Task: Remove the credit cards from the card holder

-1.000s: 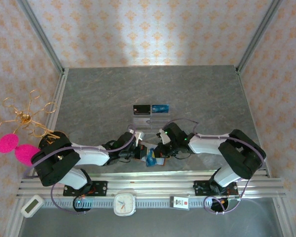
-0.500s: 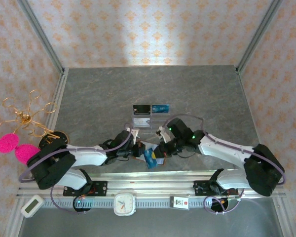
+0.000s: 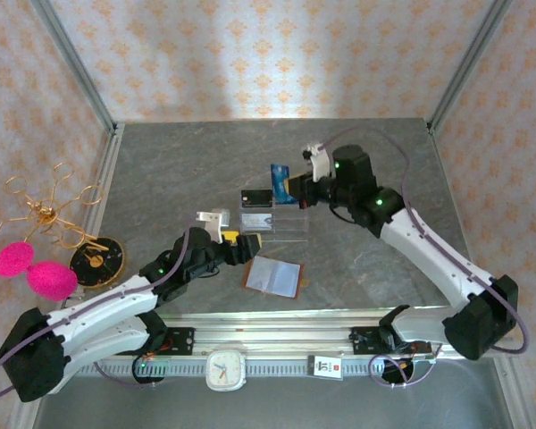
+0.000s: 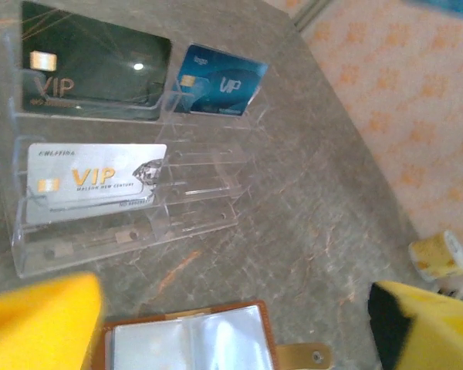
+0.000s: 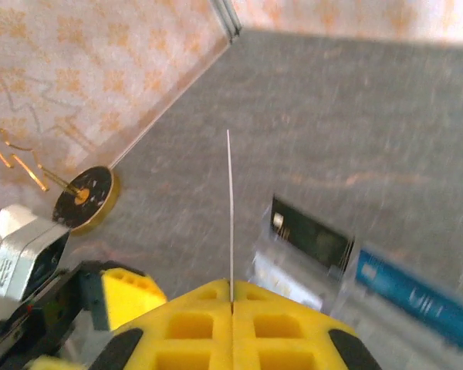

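Bright even light, wrist views blurred, foreground unfocused

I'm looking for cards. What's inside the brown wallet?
The card holder lies open, showing pale see-through pockets. No card clearly shows in them. Its near part is cut off in the left wrist view, so anything tucked there stays unseen.

"VIP" reads on the black card [image 4: 92,65] and the grey-white credit card [image 4: 96,183].

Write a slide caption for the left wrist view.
Open card holder before a clear stand with a black card, blue card and silver card.
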Available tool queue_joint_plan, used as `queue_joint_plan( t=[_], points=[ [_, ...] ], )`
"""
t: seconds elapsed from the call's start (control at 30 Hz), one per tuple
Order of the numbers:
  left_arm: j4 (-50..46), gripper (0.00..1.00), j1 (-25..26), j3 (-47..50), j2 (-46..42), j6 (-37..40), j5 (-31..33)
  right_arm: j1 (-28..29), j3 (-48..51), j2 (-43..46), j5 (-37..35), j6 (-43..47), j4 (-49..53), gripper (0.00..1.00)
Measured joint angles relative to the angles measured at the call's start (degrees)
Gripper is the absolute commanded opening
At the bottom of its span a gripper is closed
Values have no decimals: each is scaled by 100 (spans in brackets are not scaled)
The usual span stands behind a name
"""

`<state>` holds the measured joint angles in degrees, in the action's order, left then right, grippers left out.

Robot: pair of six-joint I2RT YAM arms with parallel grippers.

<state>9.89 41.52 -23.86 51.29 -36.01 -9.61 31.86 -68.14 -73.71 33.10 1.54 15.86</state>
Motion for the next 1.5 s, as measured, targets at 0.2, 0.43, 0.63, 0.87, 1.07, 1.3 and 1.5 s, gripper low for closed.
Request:
queue_joint_plan(
  t=[0.2, 0.43, 0.63, 0.87, 1.07, 1.3, 1.5],
  points=[
    [-472, 99, -2, -83, -459, 149, 367, -44, -1019, -868, 227, 1954, 610, 0],
    [-669, 99, -2, -214, -658, 538, 796, -249, -2400, -2035, 286, 3888, 2076, 0],
    [-651, 99, -4, -284, -656, 946, 1340, -341, -3442, -2883, 243, 5224, 3195, 0],
    [-466, 99, -4, -286, -616, 1373, 1897, -341, -3560, -3126, 184, 6218, 3936, 0],
    [-271, 99, -4, -289, -605, 1670, 2212, -341, -3554, -3176, -129, 6535, 4074, 0],
    [-155, 99, -103, -313, -343, 1858, 2256, -341, -3532, -3259, -402, 6677, 4076, 0],
    [-146, 99, -153, -345, -243, 1958, 2251, -343, -3456, -3383, -573, 6760, 4072, 0]
  ],
)
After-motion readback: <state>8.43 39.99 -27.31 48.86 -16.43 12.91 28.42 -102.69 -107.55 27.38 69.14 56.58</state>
